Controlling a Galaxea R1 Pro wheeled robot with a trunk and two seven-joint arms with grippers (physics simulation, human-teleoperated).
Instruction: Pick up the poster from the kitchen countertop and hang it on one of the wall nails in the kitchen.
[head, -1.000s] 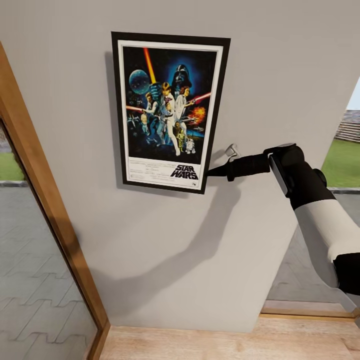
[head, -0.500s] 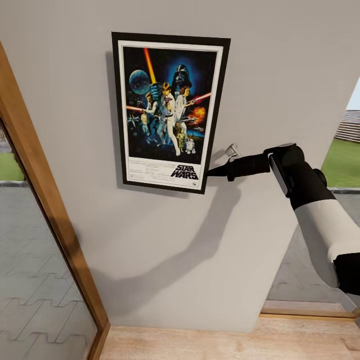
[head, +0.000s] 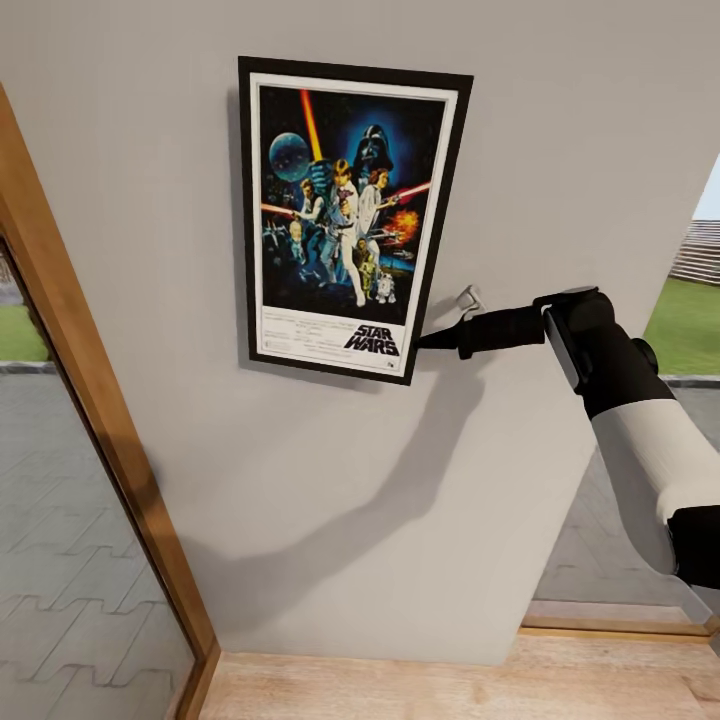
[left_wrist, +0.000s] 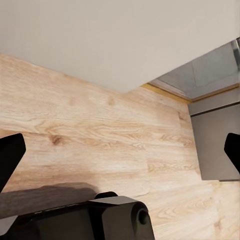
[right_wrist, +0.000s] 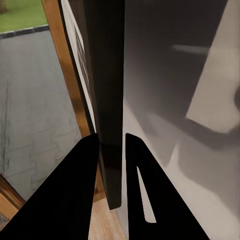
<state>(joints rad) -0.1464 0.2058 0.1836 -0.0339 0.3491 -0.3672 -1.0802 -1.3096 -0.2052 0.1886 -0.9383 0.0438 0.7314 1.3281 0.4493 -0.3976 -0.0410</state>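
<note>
One wooden door frame (head: 100, 440) runs down the left, with grey paving behind its glass. Right of it, the tall rectangular Star Wars poster in its thin black frame (head: 345, 215) is held just off the plain grey wall (head: 560, 150), slightly tilted. The black right gripper (head: 428, 342) pinches the poster's lower right edge, one finger on each face in the right wrist view (right_wrist: 111, 165). The poster looks stiff, light and thin, so an edge pinch suits it, though it could pivot or slip. The left gripper (left_wrist: 120, 155) hangs spread wide above the pale wood floor (left_wrist: 100, 135).
</note>
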